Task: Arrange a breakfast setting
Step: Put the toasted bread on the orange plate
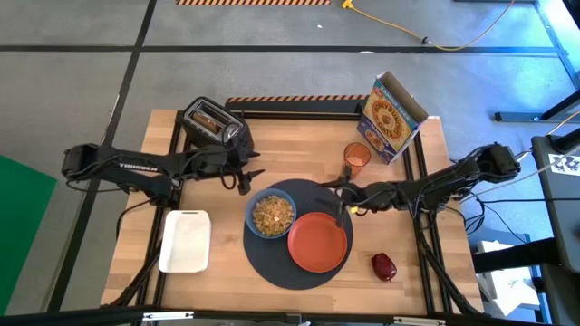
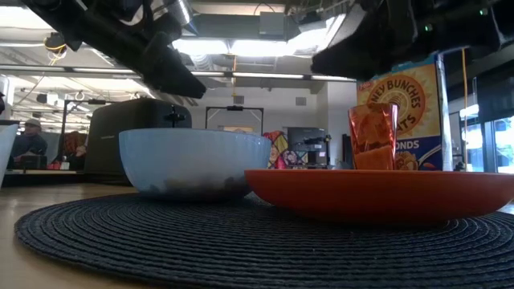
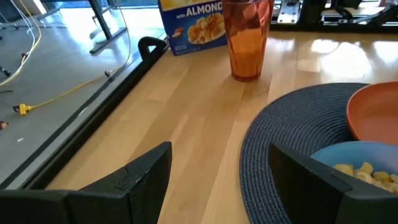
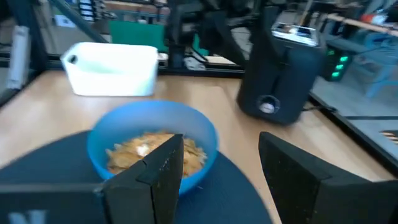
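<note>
A round dark-grey mat [image 1: 276, 263] lies at the table's middle front. On it stand a blue bowl [image 1: 272, 215] of cereal and, to its right, an orange plate [image 1: 318, 242]. A translucent orange cup [image 1: 357, 158] stands on the bare wood beyond the mat. A small dark-red fruit [image 1: 383, 266] lies on the wood right of the mat. A toast slice shows in the toaster's slot. My left gripper [image 1: 245, 179] is open and empty, just left of the bowl's far side [image 3: 217, 162]. My right gripper [image 1: 335, 190] is open and empty over the mat's far right edge, facing the bowl [image 4: 221, 146].
A black toaster [image 1: 213, 122] stands at the far left and a cereal box [image 1: 390, 118] at the far right. A white rectangular container [image 1: 186, 240] sits on the front left. A black frame [image 1: 290, 107] runs along the table's far edge.
</note>
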